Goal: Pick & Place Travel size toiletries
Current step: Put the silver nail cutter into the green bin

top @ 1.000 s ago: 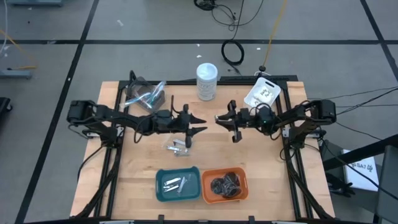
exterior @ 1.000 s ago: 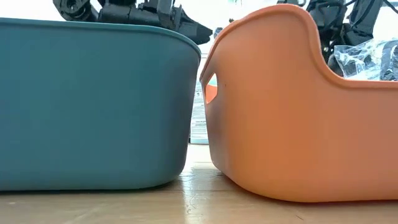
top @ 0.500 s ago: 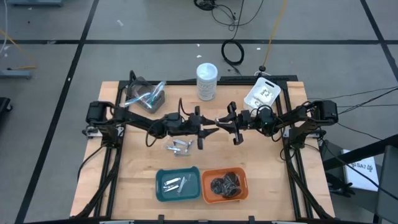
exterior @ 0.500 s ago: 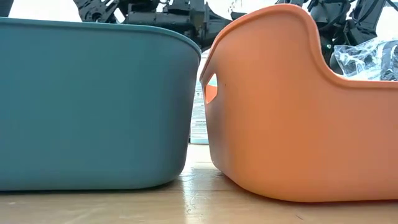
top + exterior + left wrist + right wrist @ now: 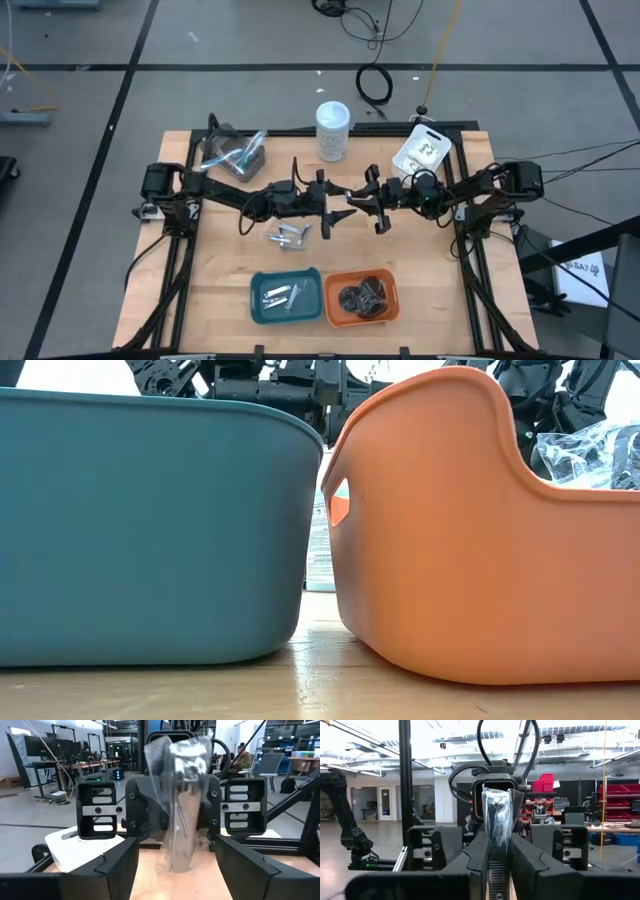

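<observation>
My right gripper hovers over the table's middle, shut on a clear wrapped piece with a dark and silver item inside. My left gripper faces it from the table's left and is open. Its two fingers stand on either side of the wrapped piece without touching it. A few slim silver sticks lie on the wood just near of the left gripper. More sticks lie in the teal tray, and dark round bundles sit in the orange tray. My right gripper pinches the clear wrapped piece between its two fingers, holding its end nearest the wrist. The fingers come level from the table's right. The rest of the piece sticks out past the fingertips, lifted clear of the table.
A white-lidded jar stands at the far edge. A heap of clear wrapped pieces lies far left, and a white basket far right. The teal tray and orange tray stand side by side at the near edge.
My left arm has reached toward the table's right, bringing its open gripper up to the right gripper until its fingers flank the wrapped piece. My right gripper has kept still with the piece in its hold.
</observation>
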`<action>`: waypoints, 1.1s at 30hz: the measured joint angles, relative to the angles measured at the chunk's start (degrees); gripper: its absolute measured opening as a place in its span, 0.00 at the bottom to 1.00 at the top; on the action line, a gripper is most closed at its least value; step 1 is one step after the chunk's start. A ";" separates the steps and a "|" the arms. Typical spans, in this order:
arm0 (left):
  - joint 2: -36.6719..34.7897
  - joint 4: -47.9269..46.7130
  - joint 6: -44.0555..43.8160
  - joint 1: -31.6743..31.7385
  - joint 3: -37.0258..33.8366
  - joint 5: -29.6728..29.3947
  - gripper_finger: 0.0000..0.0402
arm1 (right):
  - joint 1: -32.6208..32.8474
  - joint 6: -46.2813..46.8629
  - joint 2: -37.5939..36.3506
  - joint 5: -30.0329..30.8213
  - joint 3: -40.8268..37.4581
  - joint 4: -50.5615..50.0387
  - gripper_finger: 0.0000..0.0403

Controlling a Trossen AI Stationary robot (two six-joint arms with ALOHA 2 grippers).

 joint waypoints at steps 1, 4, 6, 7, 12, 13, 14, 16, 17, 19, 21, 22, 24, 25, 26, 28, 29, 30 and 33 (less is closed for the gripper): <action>0.00 -0.06 0.13 0.00 0.00 -0.01 0.65 | 0.00 0.00 0.00 0.01 0.00 0.06 0.10; 0.00 0.00 0.36 0.04 0.00 0.02 0.64 | -0.02 0.00 0.00 0.01 0.00 0.04 0.10; 0.00 -0.43 1.04 0.07 0.00 0.02 0.60 | -0.02 0.00 0.00 0.00 0.00 0.10 0.10; 0.00 -0.56 1.36 0.04 0.00 0.03 0.57 | -0.02 0.00 0.00 -0.01 0.00 0.10 0.10; 0.00 -0.74 1.42 0.05 0.00 0.08 0.37 | -0.02 0.02 0.00 -0.03 0.00 0.12 0.10; 0.00 -0.74 1.51 0.07 0.00 0.06 0.32 | -0.02 0.02 0.00 -0.03 0.00 0.13 0.10; 0.00 -0.74 1.70 0.07 0.00 0.09 0.28 | -0.01 0.01 0.00 -0.04 0.00 0.14 0.10; 0.00 -0.74 2.13 0.13 0.00 0.13 0.19 | -0.02 0.02 0.00 -0.06 0.00 0.12 0.10; 0.00 -0.74 2.31 0.19 0.00 0.29 0.15 | -0.02 0.02 0.00 -0.11 0.00 0.07 0.10; -0.02 -0.74 2.23 0.33 0.00 0.79 0.07 | -0.02 -0.10 -0.02 -0.15 0.00 0.01 0.10; -0.02 -0.72 2.07 0.48 0.00 1.16 0.05 | -0.02 -0.17 -0.04 -0.31 0.00 -0.14 0.10; -0.02 -0.65 2.09 0.52 -0.02 1.17 0.05 | -0.04 -0.11 -0.04 -0.91 0.00 -0.25 0.11; -0.02 -0.58 2.54 0.52 -0.02 1.13 0.06 | -0.09 0.35 -0.06 -1.42 0.02 -0.69 0.13; -0.03 -0.60 3.10 0.52 -0.02 0.80 0.06 | -0.09 1.04 -0.09 -1.34 0.04 -1.09 0.16; -0.24 -0.92 4.05 0.48 -0.04 0.51 0.06 | -0.09 1.96 -0.09 -1.30 0.07 -1.50 0.19; -0.92 -2.44 5.48 0.14 -0.10 0.08 0.06 | -0.47 3.18 -0.09 -1.63 0.10 -2.51 0.26; -1.52 -3.73 5.98 0.02 -0.12 -0.08 0.06 | -0.71 3.28 -0.13 -2.30 0.11 -2.94 0.30; -2.36 -5.35 6.36 -0.08 -0.13 -0.12 0.06 | -1.02 3.42 -0.32 -3.12 0.05 -3.10 0.34; -5.65 -10.43 7.00 -0.63 -0.11 -0.69 0.06 | -1.98 5.49 -1.86 -3.99 -0.61 -4.31 0.46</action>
